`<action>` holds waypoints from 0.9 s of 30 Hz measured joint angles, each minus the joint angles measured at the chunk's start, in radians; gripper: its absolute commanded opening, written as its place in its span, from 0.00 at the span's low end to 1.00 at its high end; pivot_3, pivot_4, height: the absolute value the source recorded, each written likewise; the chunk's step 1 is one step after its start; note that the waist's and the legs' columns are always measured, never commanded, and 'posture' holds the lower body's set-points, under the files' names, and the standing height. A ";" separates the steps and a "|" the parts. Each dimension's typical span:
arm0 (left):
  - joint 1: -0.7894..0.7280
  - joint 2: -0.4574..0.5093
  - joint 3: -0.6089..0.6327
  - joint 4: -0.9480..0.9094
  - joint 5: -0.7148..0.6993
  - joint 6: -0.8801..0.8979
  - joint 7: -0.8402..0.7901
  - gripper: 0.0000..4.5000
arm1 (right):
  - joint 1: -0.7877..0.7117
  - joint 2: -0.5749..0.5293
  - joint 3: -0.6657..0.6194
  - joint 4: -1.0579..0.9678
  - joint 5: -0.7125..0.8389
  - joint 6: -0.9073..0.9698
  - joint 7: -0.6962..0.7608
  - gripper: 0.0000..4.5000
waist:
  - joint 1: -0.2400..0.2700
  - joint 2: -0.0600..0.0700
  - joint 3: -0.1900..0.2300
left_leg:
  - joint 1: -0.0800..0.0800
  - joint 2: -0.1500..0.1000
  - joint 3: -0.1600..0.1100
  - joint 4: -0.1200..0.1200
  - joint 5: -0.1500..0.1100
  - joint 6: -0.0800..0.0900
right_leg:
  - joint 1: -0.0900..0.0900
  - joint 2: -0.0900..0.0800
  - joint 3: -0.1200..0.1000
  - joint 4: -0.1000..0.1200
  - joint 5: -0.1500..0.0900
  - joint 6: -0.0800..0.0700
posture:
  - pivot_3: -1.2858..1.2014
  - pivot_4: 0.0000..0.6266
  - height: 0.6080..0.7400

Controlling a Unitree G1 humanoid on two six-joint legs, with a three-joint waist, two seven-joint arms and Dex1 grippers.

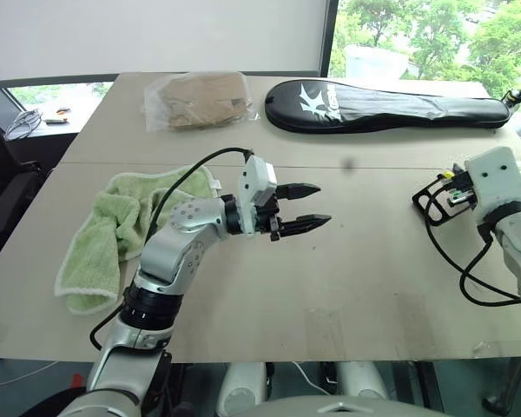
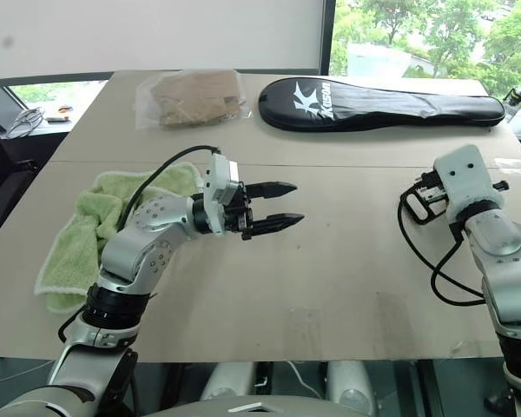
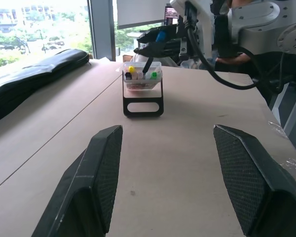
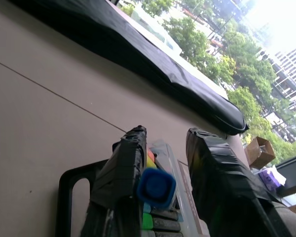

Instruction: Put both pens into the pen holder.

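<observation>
The pen holder [image 1: 430, 204], a small black wire stand with a clear compartment [image 3: 143, 79] of yellow and green bits, sits at the table's right side. My right gripper [image 4: 165, 136] hovers right over it, jaws apart. A blue-capped pen [image 4: 156, 187] stands between the fingers, its cap against one finger and clear of the other. In the left wrist view the pen [image 3: 161, 35] slants down with its dark tip inside the compartment. My left gripper [image 1: 317, 205] is open and empty above the middle of the table, pointing toward the holder.
A long black racket case [image 1: 391, 106] lies along the far edge. A clear bag of brown material [image 1: 200, 100] sits at the back left. A green towel [image 1: 113, 230] is bunched under my left arm. A black cable [image 1: 478, 278] loops beside the right arm.
</observation>
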 measured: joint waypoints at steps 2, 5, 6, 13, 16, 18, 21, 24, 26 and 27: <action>0.019 0.008 0.001 -0.003 0.008 0.001 0.015 0.67 | -0.003 0.000 0.008 0.007 -0.020 0.004 0.009 0.81 | 0.000 0.000 0.000 | 0.000 0.000 0.000 0.000 0.000 0.000 | 0.000 0.000 0.000 0.000 0.000 0.000 | 0.52 0.24 1.00; 0.034 0.012 0.003 -0.004 0.017 -0.005 0.037 0.67 | -0.006 0.001 0.009 0.004 -0.026 0.003 0.024 0.99 | 0.000 0.000 0.000 | 0.000 0.000 0.000 0.000 0.000 0.000 | 0.000 0.000 0.000 0.000 0.000 0.000 | 0.52 0.24 1.00; 0.043 0.012 0.003 -0.005 0.027 -0.012 0.051 0.67 | -0.003 0.001 0.007 0.000 -0.027 -0.001 0.037 0.99 | 0.000 0.000 0.000 | 0.000 0.000 0.000 0.000 0.000 0.000 | 0.000 0.000 0.000 0.000 0.000 0.000 | 0.52 0.24 1.00; 0.083 0.003 0.022 -0.045 0.055 -0.031 0.128 0.67 | 0.045 0.072 -0.116 -0.109 0.093 -0.047 0.145 0.99 | 0.001 0.000 0.000 | 0.000 0.000 0.000 0.000 0.000 0.000 | 0.000 0.000 0.000 0.000 0.000 0.000 | 0.52 0.24 1.00; 0.117 0.011 0.031 -0.086 0.060 -0.009 0.173 0.67 | 0.101 0.087 -0.196 -0.215 0.204 -0.042 0.220 0.99 | 0.001 0.000 0.000 | 0.000 0.001 -0.001 -0.001 0.000 0.000 | 0.000 0.000 0.000 0.000 0.000 0.000 | 0.52 0.24 1.00; 0.163 0.031 0.062 -0.118 0.057 0.029 0.207 0.67 | 0.179 0.098 -0.229 -0.288 0.284 -0.025 0.276 0.99 | 0.001 0.000 0.000 | 0.000 0.002 -0.003 -0.001 0.000 0.000 | 0.000 0.000 -0.001 0.000 0.000 0.000 | 0.52 0.24 1.00; 0.275 0.077 0.123 -0.192 0.045 0.082 0.243 0.67 | 0.367 0.122 -0.278 -0.362 0.375 -0.030 0.364 0.99 | 0.001 0.000 0.000 | 0.000 0.003 -0.006 -0.002 0.000 0.000 | 0.000 0.000 -0.001 0.000 0.000 0.000 | 0.52 0.24 1.00; 0.389 0.105 0.186 -0.261 0.017 0.121 0.265 0.67 | 0.529 0.130 -0.308 -0.366 0.395 -0.072 0.439 0.99 | 0.001 0.000 0.000 | 0.001 0.003 -0.005 -0.002 0.000 0.000 | 0.000 -0.002 0.000 0.000 -0.001 0.001 | 0.52 0.24 1.00; 0.441 0.112 0.218 -0.288 0.004 0.137 0.277 0.67 | 0.585 0.134 -0.323 -0.366 0.396 -0.100 0.468 0.99 | 0.001 0.001 0.000 | 0.002 0.003 -0.005 0.000 0.000 0.000 | 0.000 -0.004 0.000 0.000 -0.001 0.001 | 0.52 0.24 1.00; 0.492 0.120 0.246 -0.315 -0.012 0.148 0.281 0.67 | 0.626 0.142 -0.337 -0.365 0.394 -0.131 0.484 0.99 | 0.000 0.000 0.000 | 0.002 0.003 -0.005 0.000 0.000 0.000 | 0.000 -0.004 0.000 0.000 -0.001 0.001 | 0.52 0.24 1.00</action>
